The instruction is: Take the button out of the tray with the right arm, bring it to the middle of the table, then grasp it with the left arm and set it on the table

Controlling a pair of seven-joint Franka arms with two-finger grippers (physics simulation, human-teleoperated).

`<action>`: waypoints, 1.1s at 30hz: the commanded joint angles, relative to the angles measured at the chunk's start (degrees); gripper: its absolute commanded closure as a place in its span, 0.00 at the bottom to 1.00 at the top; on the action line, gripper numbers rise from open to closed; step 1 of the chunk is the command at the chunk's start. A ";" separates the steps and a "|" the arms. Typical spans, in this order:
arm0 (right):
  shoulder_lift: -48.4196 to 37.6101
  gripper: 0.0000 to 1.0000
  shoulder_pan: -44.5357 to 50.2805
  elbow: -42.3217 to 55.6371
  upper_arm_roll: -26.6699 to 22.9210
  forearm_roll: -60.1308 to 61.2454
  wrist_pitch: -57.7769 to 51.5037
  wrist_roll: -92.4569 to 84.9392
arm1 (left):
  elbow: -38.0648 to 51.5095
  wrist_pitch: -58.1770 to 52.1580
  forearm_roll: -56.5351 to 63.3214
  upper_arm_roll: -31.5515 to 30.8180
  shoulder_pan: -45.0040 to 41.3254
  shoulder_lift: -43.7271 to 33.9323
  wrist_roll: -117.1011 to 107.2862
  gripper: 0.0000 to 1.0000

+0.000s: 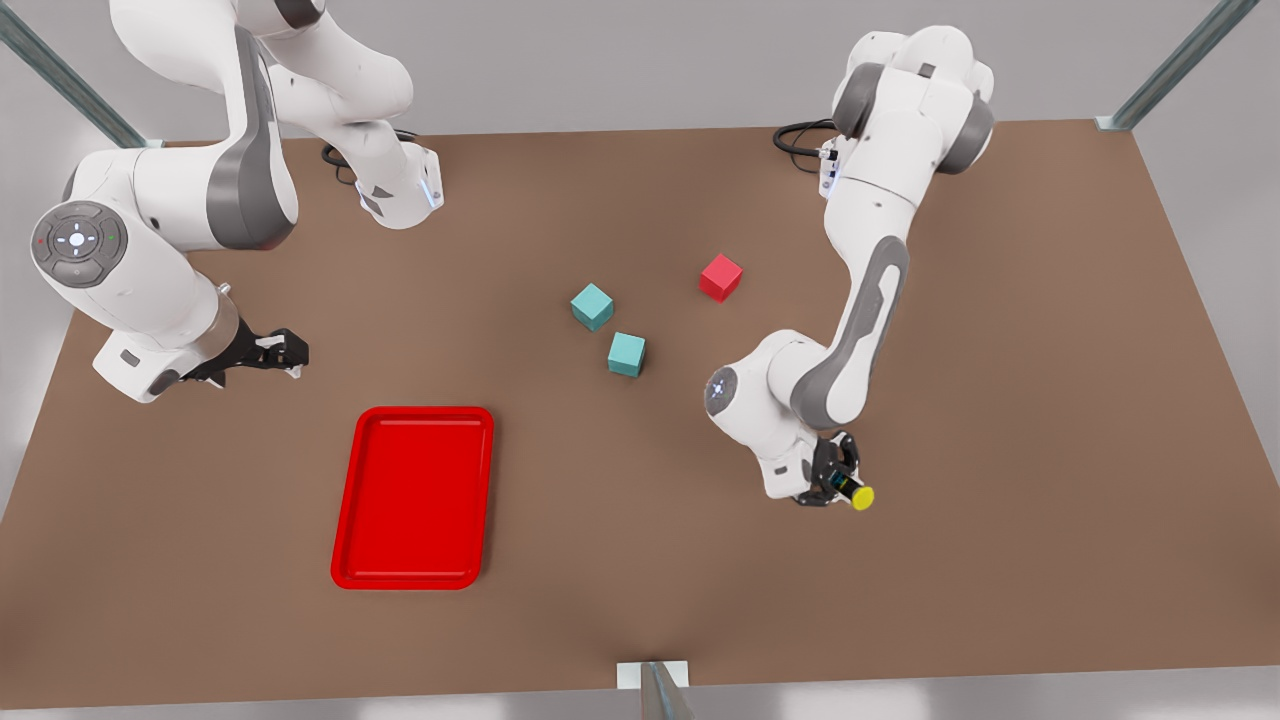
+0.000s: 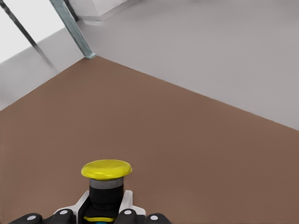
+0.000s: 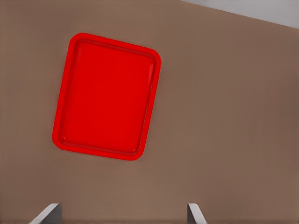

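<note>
My left gripper (image 1: 838, 480) is at the front view's right, low over the brown table (image 1: 1020, 420), and is shut on the button (image 1: 860, 494). In the left wrist view the button's (image 2: 106, 171) yellow cap sticks out past the left gripper (image 2: 100, 217), with its black body between the fingers. The red tray (image 1: 345, 500) lies with nothing in it at the front view's lower left. My right gripper (image 1: 285, 352) hangs open above and to the left of the tray. In the right wrist view, the right gripper's (image 3: 122, 217) fingertips stand wide apart and the tray (image 3: 60, 107) lies ahead.
Two teal cubes (image 1: 592, 306) (image 1: 626, 354) and a red cube (image 1: 720, 277) sit near the table's middle, between the arms. Metal struts rise at the far corners, and a bracket (image 1: 652, 675) sits on the near edge.
</note>
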 commanded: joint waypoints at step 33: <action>0.05 0.00 0.00 0.03 0.00 0.01 0.06 -0.32 | -1.39 -17.99 27.03 2.46 1.37 17.85 -71.47 0.00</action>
